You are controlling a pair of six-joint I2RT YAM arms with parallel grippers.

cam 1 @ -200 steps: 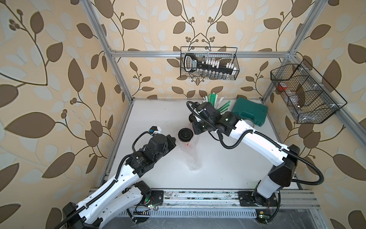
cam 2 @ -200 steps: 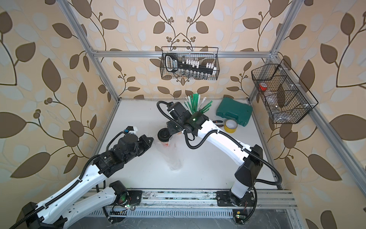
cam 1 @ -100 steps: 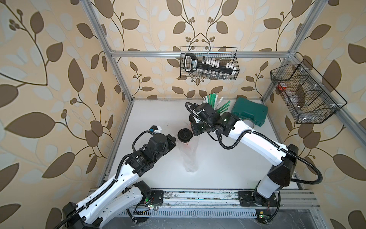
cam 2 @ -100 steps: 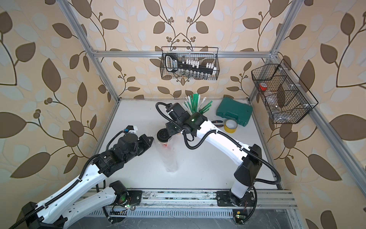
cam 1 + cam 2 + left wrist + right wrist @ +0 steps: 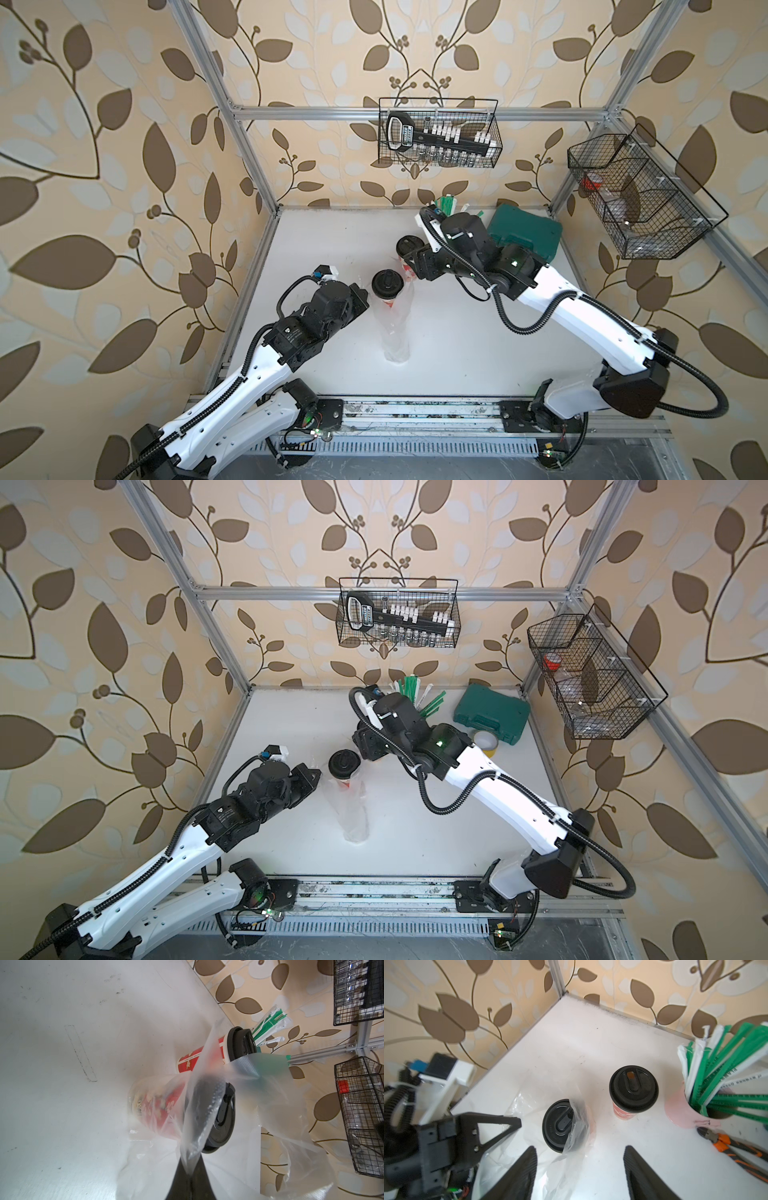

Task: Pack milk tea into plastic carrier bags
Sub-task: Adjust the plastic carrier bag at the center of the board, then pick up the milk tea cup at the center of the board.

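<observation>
Clear plastic bag (image 5: 397, 332), mid-bench, already holds one red cup (image 5: 387, 284); left jaws pinch its rim. Right jaws, spread and empty, should next grasp the second cup (image 5: 633, 1088) near the back edge.

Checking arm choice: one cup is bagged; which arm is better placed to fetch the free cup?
Right. The right fingers stand open and empty beside the free cup; the left fingers are shut on the bag.

print on straw wrappers (image 5: 716, 1072) | print on red cup (image 5: 189, 1061) | both too small to read
</observation>
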